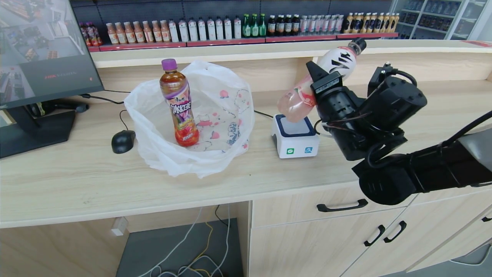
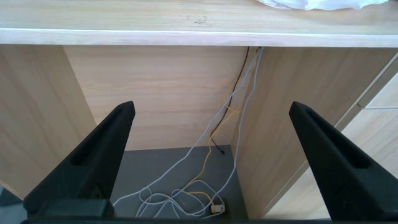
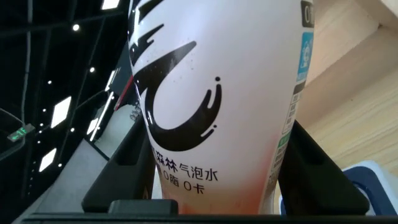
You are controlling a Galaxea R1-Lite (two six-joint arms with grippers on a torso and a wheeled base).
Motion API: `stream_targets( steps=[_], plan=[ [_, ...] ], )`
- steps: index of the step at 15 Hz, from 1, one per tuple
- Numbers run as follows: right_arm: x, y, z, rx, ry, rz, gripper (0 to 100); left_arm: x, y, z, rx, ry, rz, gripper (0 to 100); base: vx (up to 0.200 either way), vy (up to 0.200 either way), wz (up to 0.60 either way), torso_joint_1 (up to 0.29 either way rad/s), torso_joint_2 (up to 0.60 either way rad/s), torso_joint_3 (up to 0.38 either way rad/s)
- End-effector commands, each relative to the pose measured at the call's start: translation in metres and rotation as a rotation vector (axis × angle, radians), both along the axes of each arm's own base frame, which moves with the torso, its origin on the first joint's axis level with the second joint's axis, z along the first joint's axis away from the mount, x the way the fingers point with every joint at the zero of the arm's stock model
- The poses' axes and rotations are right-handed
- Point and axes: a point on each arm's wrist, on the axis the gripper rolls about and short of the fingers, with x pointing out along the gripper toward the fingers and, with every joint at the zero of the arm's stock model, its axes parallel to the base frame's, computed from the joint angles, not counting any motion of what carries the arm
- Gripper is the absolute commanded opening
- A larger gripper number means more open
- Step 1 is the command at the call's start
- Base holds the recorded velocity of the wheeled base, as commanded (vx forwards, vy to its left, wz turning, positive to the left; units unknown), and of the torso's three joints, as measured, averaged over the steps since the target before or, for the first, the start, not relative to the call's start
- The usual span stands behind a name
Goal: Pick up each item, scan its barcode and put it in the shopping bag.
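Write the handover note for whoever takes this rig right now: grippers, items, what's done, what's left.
Right gripper: shut on the pink-and-white bottle, which is held tilted with its base just above the scanner.
Left gripper: open, holding nothing, in front of the counter edge.
Done: the tea bottle stands upright in the shopping bag.
Left: confirm the scan, then put the held bottle in the bag.

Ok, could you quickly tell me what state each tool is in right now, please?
Left tool: open, holding nothing.
Right tool: closed on the pink-and-white bottle, tilted above the scanner.
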Motion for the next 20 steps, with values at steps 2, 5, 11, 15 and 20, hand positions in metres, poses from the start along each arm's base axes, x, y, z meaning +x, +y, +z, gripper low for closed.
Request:
stream_targets(
  steps=[2,5,11,15,20],
  plan=[
    [-0.035,-0.008,0.028,-0.072,-0.072,-0.028,0,0.000,0.000,0.000,0.000,-0.001,0.001,100,0.000,0.000,0.00,0.000,0.00,0.000],
    [-0.068,-0.003,0.033,-0.222,-0.104,-0.077,0,0.000,0.000,0.000,0.001,-0.001,0.000,100,0.000,0.000,0.00,0.000,0.00,0.000],
    [-0.116,-0.014,0.022,-0.599,-0.201,-0.260,0,0.000,0.000,0.000,0.003,-0.001,0.000,100,0.000,0.000,0.00,0.000,0.00,0.000],
    [-0.119,-0.014,0.014,-0.669,-0.205,-0.285,0,0.000,0.000,0.000,0.000,0.001,0.000,100,0.000,0.000,0.00,0.000,0.00,0.000],
    [-0.100,-0.020,0.011,-0.670,-0.200,-0.347,0,0.000,0.000,0.000,-0.002,0.001,0.000,100,0.000,0.200,0.00,0.001,0.00,0.005]
  ],
)
